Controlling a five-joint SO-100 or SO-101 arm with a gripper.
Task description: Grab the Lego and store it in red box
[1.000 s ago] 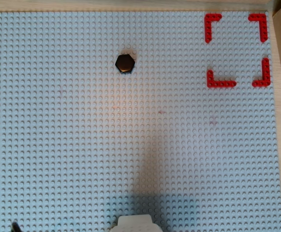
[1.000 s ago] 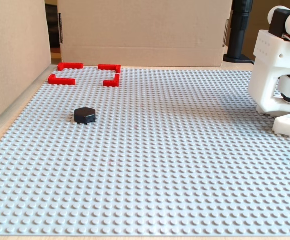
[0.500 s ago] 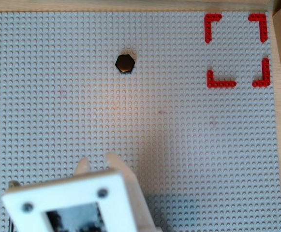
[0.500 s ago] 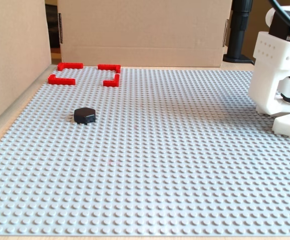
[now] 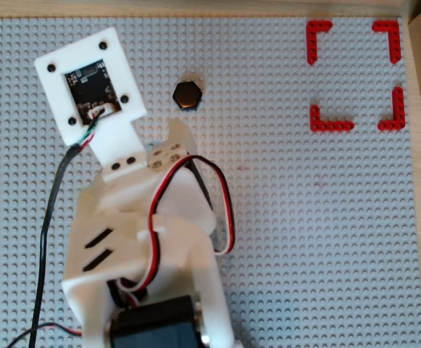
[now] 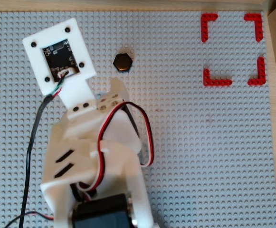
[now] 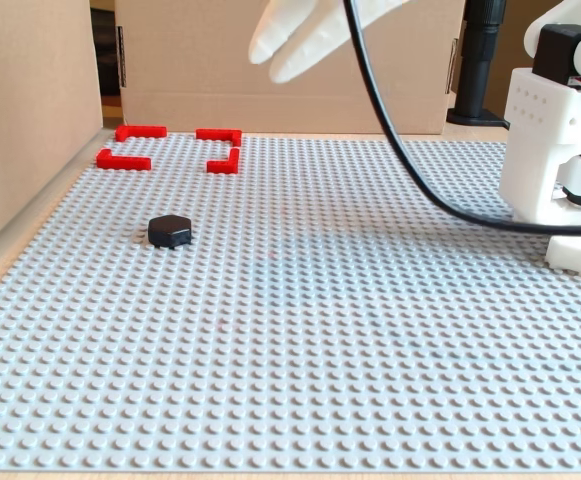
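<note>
Fixed view | Lego point(image 7: 170, 231): glossy black hexagon, flat on baseplate | jaws slightly parted, empty

White printed arm point(image 5: 148, 246), black cable point(image 7: 400, 150)

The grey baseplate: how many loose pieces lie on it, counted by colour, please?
Red L-shaped corner pieces: 4, forming the red box outline
Black hexagonal Lego: 1, lying outside the outline
Total: 5 pieces on the baseplate
</note>
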